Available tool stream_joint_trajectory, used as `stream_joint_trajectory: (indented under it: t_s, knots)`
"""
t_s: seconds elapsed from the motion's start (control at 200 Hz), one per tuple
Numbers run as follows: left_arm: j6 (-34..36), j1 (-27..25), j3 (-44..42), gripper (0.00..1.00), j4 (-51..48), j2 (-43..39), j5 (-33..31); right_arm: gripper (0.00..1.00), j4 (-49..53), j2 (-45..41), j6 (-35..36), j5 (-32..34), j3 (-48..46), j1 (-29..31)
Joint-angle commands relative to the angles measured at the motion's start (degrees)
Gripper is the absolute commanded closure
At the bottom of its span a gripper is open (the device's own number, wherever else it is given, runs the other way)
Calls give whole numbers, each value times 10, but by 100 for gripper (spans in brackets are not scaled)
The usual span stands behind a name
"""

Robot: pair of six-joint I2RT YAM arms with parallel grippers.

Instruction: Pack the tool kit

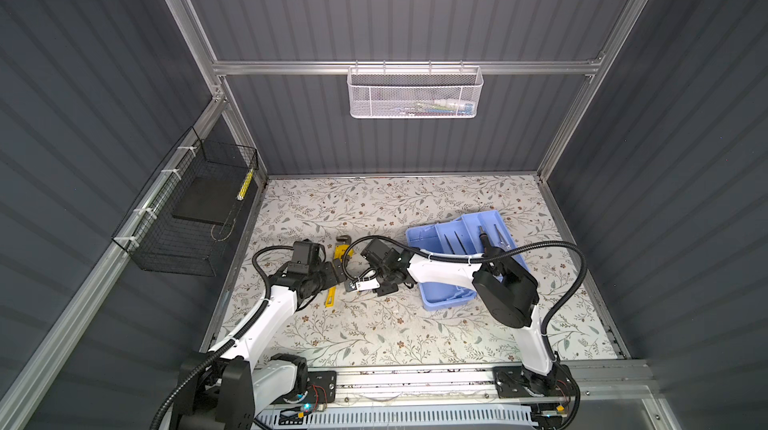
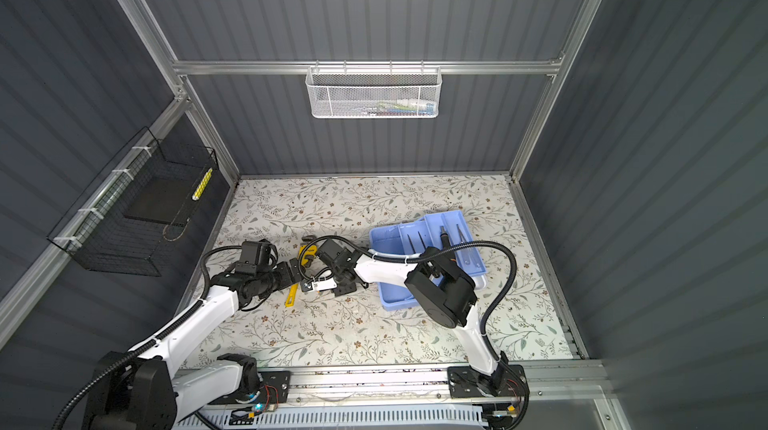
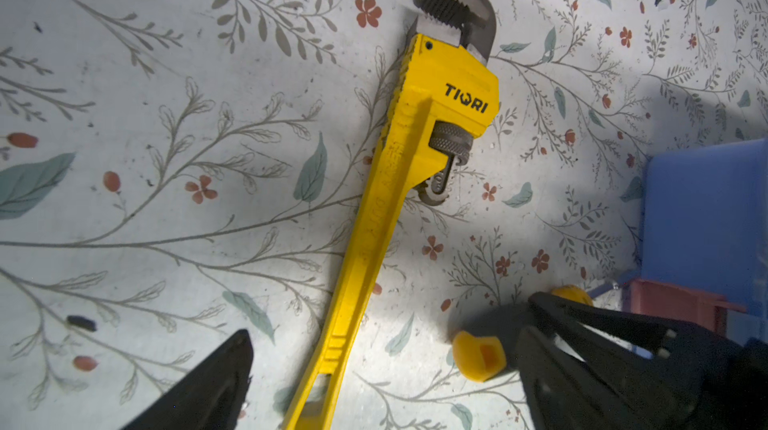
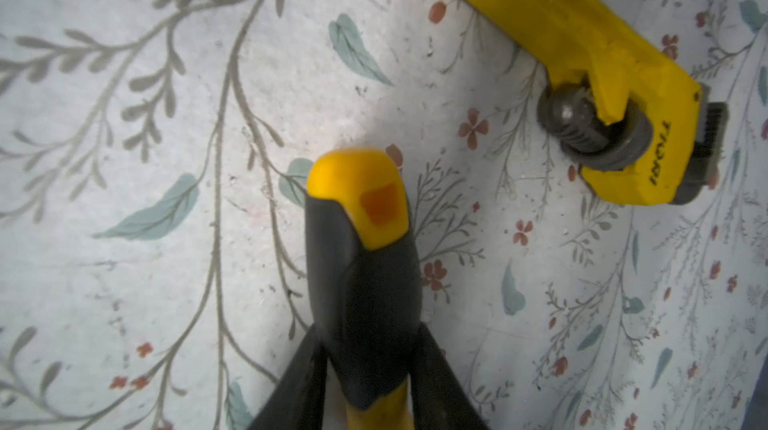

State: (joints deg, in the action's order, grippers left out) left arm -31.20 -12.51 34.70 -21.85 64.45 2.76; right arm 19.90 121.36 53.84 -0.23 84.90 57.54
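My right gripper is pinching the black-and-yellow handle of a screwdriver, one finger on each side. The shaft and tip are hidden behind my jaws. I cannot tell if it is clear of the table.

My left gripper is spread wide and holds nothing. It sits low over the near end of the pipe wrench. The wrench lies flat, head to the far side, just left of the screwdriver. The tool kit stands open right of centre, with a few screwdrivers in its tray.

Risks, as I judge them:
- The handle tapers, so it could pivot or slide out during the carry.
- With the tip unseen, it could catch the kit's near wall.
- My two grippers are almost touching, so a careless lift could knock them together or nudge the wrench.
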Motion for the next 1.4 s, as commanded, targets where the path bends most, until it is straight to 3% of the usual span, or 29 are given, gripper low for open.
stream_joint_trajectory:
  t_s: [0.0,0.54,1.396]
  knots:
    - [4,0,-7,0,-11,-17,7,72,-18,15,-14,-9,17,10]
    - [-11,2,-19,0,-18,-47,-11,88,-60,-5,-83,-30,29,9]
    - [-19,2,-21,0,-19,-65,-17,92,113,-111,-158,7,84,-9]
